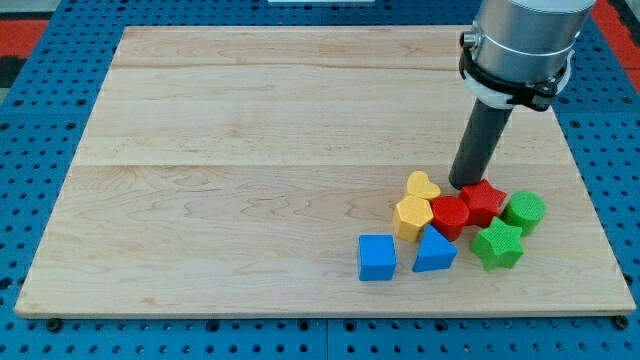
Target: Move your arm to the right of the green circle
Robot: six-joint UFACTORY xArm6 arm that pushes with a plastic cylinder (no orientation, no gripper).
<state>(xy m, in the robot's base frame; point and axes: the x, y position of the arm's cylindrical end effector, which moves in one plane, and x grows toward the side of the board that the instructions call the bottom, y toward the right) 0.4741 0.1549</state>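
The green circle (525, 211) is a short green cylinder at the right end of a cluster of blocks near the view's bottom right. My tip (464, 185) rests on the board just above the cluster, between the yellow heart (422, 186) and the red star (484, 201). The tip is to the left of the green circle and a little above it, with the red star between them. The green star (497, 245) lies just below and left of the green circle.
The cluster also holds a red cylinder (450, 215), a yellow hexagon (412, 216), a blue triangle (434, 250) and a blue cube (377, 257). The wooden board (250, 150) ends close to the right of the green circle, with blue pegboard (615, 150) beyond.
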